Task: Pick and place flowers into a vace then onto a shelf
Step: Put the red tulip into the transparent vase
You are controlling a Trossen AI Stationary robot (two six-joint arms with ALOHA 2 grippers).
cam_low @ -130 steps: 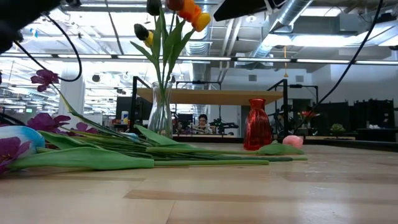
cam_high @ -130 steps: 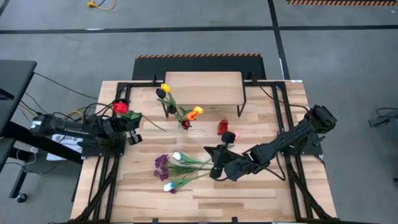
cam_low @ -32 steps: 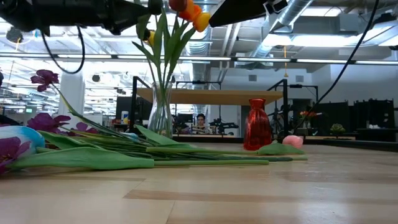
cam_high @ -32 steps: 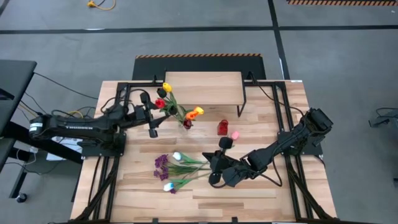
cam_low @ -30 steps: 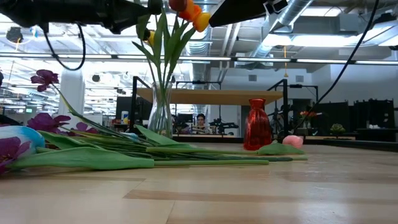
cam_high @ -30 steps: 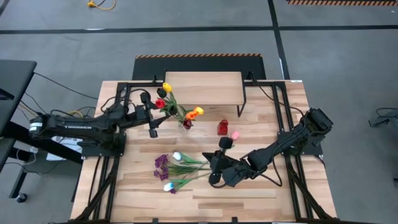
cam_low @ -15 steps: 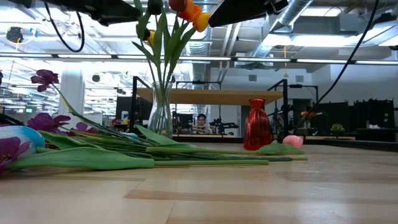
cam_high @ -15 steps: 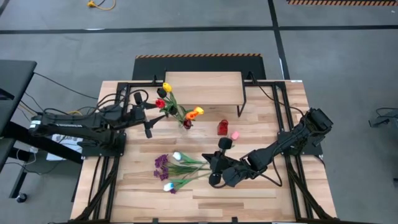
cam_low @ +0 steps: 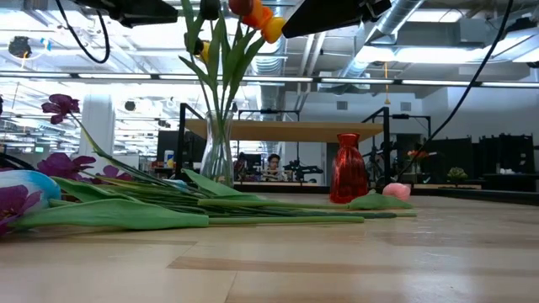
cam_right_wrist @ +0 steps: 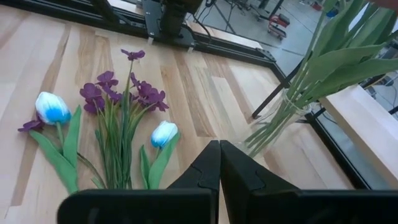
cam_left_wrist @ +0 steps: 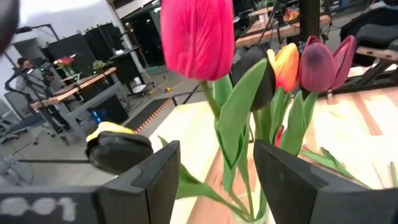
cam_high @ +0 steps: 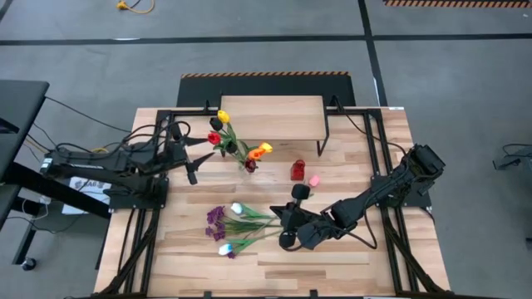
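A clear glass vase (cam_high: 247, 164) stands in the middle of the table and holds several tulips, among them a red one (cam_left_wrist: 198, 37), a yellow one (cam_high: 220, 117) and an orange one (cam_high: 263, 149). My left gripper (cam_high: 196, 158) hovers open just left of the vase, level, with the stems in view beyond its fingers (cam_left_wrist: 155, 180). More flowers (cam_high: 234, 224), purple sprigs and blue-white tulips, lie flat on the boards near the front. My right gripper (cam_high: 283, 229) is shut above the table just right of them. The shelf (cam_high: 272, 116) stands at the far edge.
A small red vase (cam_high: 298, 170) and a pink tulip head (cam_high: 314, 179) sit on the boards right of the glass vase. Black frame rails (cam_high: 378, 174) run along both table sides. Bare boards lie at the near edge (cam_high: 274, 274).
My left gripper has moved toward the vase and come down a little, its fingers now apart. The red tulip is now in the vase among the others. My right arm has shifted slightly toward the front and down.
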